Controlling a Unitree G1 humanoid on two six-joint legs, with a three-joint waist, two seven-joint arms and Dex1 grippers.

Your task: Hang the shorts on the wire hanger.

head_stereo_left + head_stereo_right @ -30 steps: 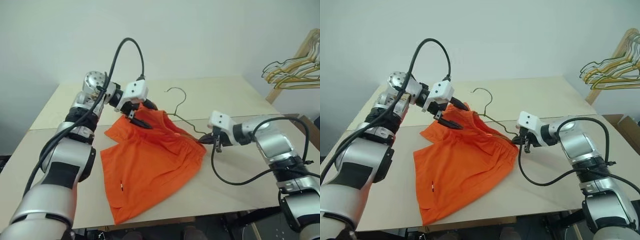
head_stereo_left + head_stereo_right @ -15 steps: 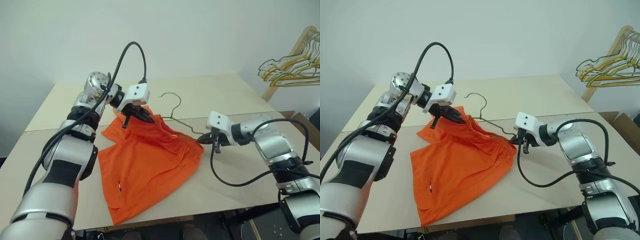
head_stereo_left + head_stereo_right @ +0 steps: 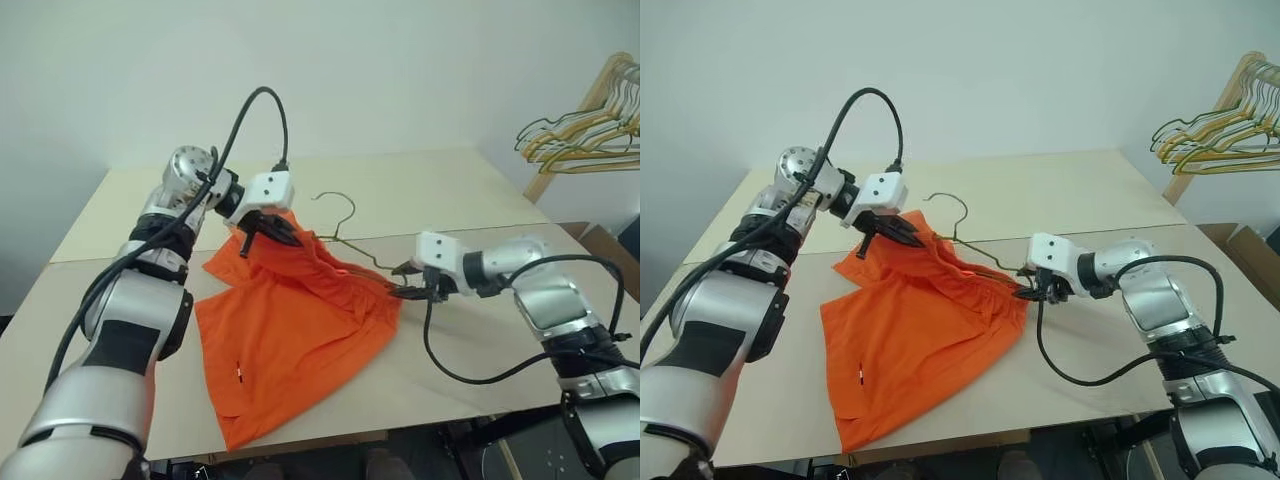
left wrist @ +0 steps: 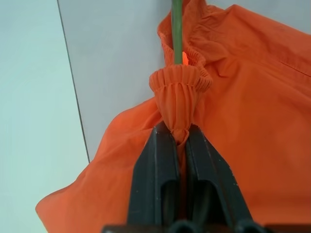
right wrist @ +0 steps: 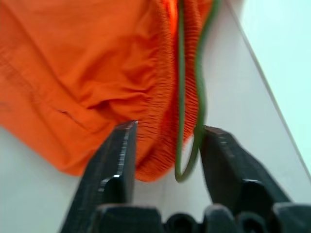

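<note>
We see a pale desk (image 3: 470,190) carrying everything, and we take the shorts (image 3: 290,330) as our landmark. The shorts lie spread over the middle of the desk, bright orange, with one leg running toward the near edge and the gathered waistband bunched up along the far side.

The left gripper (image 4: 177,133) sits at the far left corner of the shorts. Its jaws are closed on a pinch of the elastic waistband, which puckers into a small ruffle just past the fingertips (image 4: 160,141) and is lifted off the desk there.

The right gripper (image 5: 167,131) sits at the right end of the waistband. Its jaws stand apart, with the edge of the shorts and the end of the hanger (image 3: 345,235) between them; we cannot tell whether either finger touches the wire or the cloth.

The hanger is a thin grey-green wire. Its hook rises just beyond the far edge of the shorts, between the two grippers, and its wire runs along the waistband, partly inside the fabric, with a rounded corner poking out at the right end.

Well away from the shorts, at the far right, a wooden rack (image 3: 580,130) carries a cluster of yellowish and dark hangers.
</note>
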